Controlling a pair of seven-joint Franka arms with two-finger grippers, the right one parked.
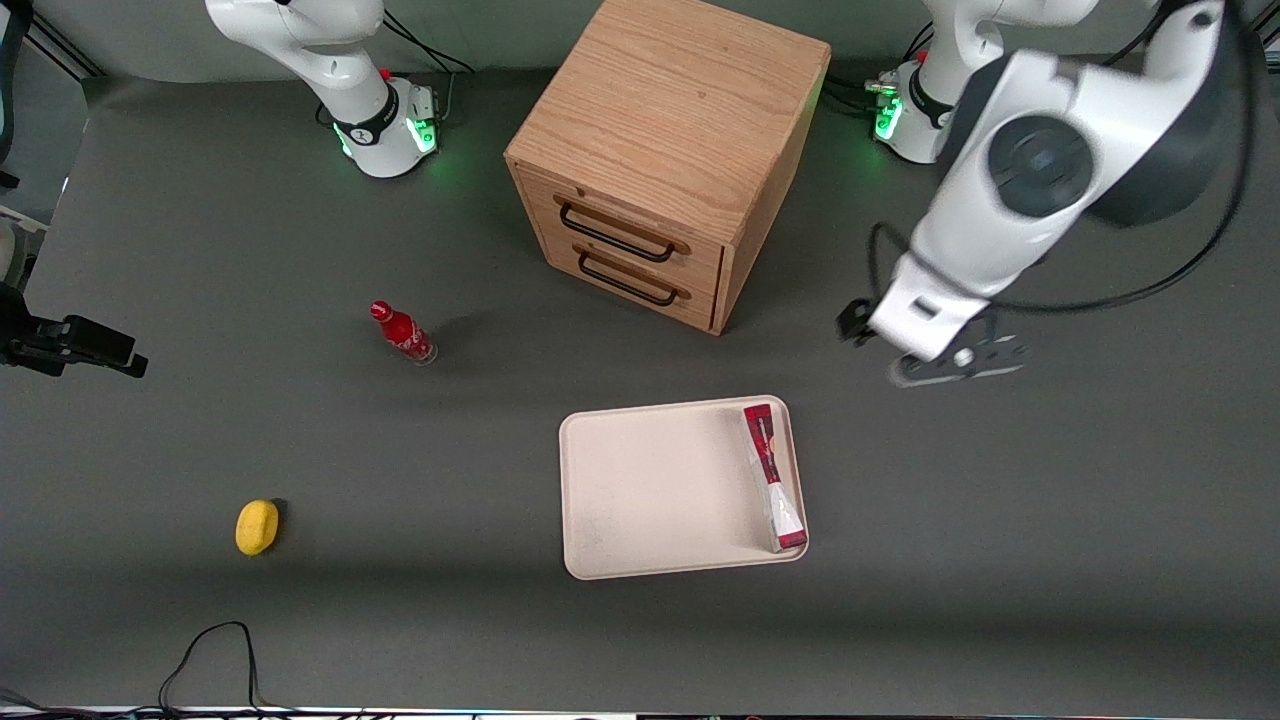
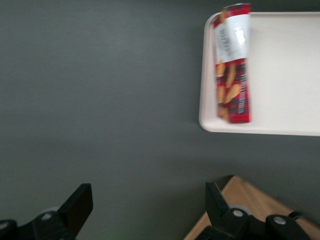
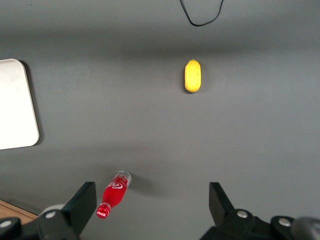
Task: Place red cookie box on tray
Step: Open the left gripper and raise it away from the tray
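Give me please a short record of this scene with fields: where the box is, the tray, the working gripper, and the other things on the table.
box: long narrow dark red cookie box lies flat in the tray, along the edge toward the working arm's end
tray: flat cream-white rectangular tray, nearer to the front camera than the cabinet
gripper: left gripper empty, fingers open, above bare table beside the tray, apart from the box
task state: box on tray, released
others: wooden two-drawer cabinet; small red bottle, upright; yellow lemon-like object
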